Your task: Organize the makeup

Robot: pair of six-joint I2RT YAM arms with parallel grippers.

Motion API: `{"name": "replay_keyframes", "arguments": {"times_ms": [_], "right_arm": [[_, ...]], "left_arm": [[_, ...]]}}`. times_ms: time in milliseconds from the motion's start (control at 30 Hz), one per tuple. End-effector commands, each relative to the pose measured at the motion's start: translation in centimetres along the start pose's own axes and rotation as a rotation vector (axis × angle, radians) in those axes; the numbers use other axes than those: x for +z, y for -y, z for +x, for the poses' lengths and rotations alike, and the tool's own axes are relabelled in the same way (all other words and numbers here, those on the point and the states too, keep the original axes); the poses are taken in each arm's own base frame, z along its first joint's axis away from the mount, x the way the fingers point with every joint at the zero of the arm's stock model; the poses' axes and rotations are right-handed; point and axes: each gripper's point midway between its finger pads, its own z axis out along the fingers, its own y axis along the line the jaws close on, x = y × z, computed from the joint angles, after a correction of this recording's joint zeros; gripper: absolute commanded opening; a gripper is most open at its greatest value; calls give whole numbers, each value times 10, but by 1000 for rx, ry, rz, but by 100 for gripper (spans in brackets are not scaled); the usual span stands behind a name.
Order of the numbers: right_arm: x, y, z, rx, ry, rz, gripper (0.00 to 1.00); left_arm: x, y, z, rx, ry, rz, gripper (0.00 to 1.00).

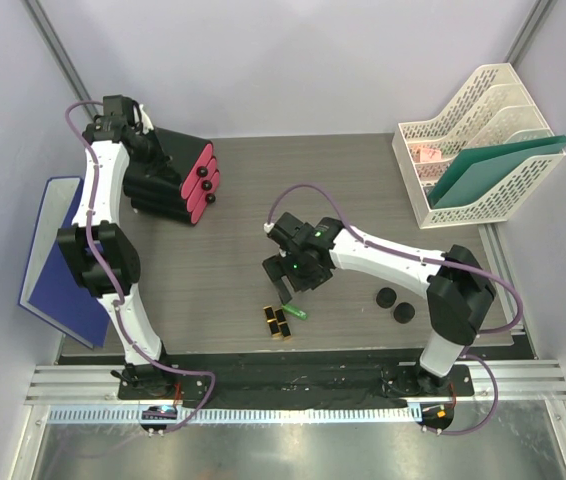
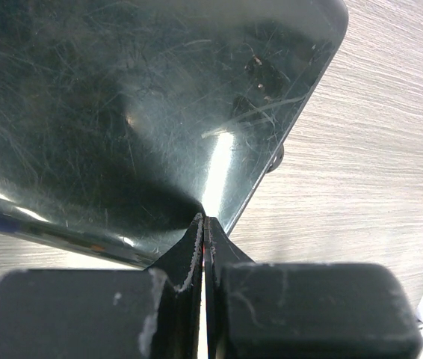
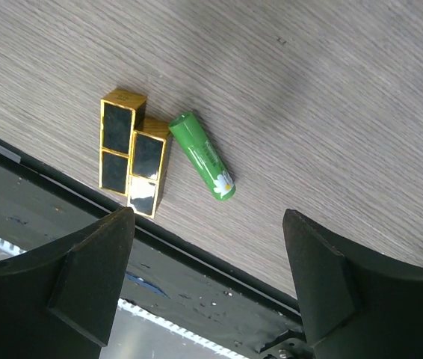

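Note:
Two black-and-gold lipsticks [image 1: 278, 322] lie side by side near the table's front edge, with a green tube [image 1: 295, 312] just right of them. The right wrist view shows the lipsticks [image 3: 133, 161] and the green tube [image 3: 202, 155] clearly. My right gripper [image 1: 287, 291] is open and empty, hovering just above and behind them [image 3: 208, 217]. Two black round compacts [image 1: 394, 306] lie to the right. My left gripper [image 1: 149, 150] is shut, its tips [image 2: 204, 222] at the edge of the black box with pink drawers [image 2: 137, 112]. The foundation bottles and the orange tube are out of view.
The black box with pink drawers [image 1: 175, 178] stands tilted at the back left. A white file rack [image 1: 468, 150] holding a green folder stands at the back right. A blue board [image 1: 48, 260] leans off the table's left edge. A black rail [image 3: 196, 288] runs along the front edge.

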Motion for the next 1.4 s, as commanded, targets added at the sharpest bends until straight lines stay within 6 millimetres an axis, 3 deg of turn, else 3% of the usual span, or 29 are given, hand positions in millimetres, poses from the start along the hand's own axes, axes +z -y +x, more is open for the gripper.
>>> {"name": "replay_keyframes", "arguments": {"times_ms": [0,200,333,433,467,500,533,700,733,800,1067,1133,1167,1367], "right_arm": [[-10,-18,-33,6,98,-48,85],[-7,-35,-67,5,145,-86,85],[-3,-42,-105,19,208,-98,86],[-3,-51,-150,82,270,-187,85],[-13,-53,-170,108,314,-224,84],[-6,-59,-178,133,302,-283,83],[-16,-56,-205,195,367,-339,81],[-15,-49,-268,375,477,-550,72],[-16,-52,-273,395,475,-605,66],[-20,-50,-293,467,509,-686,64],[1,-74,-335,561,473,-913,59],[-6,-79,-348,580,491,-967,60],[6,-79,-349,598,480,-972,60],[12,-74,-363,677,502,-1019,60]], "left_arm": [[-27,16,-8,11,51,42,0],[-32,19,-11,25,67,53,0],[-36,19,-14,30,76,47,0],[-35,19,-12,31,68,43,0],[-36,19,-11,32,64,43,0],[-36,18,-11,31,64,41,0],[-35,18,-10,29,61,41,0],[-34,18,-9,26,56,41,0],[-34,17,-9,26,54,38,0],[-34,16,-10,30,57,33,0],[-33,14,-9,28,52,23,0],[-33,14,-9,32,51,21,0],[-34,13,-9,29,52,18,0],[-32,12,-9,33,49,13,0]]}}
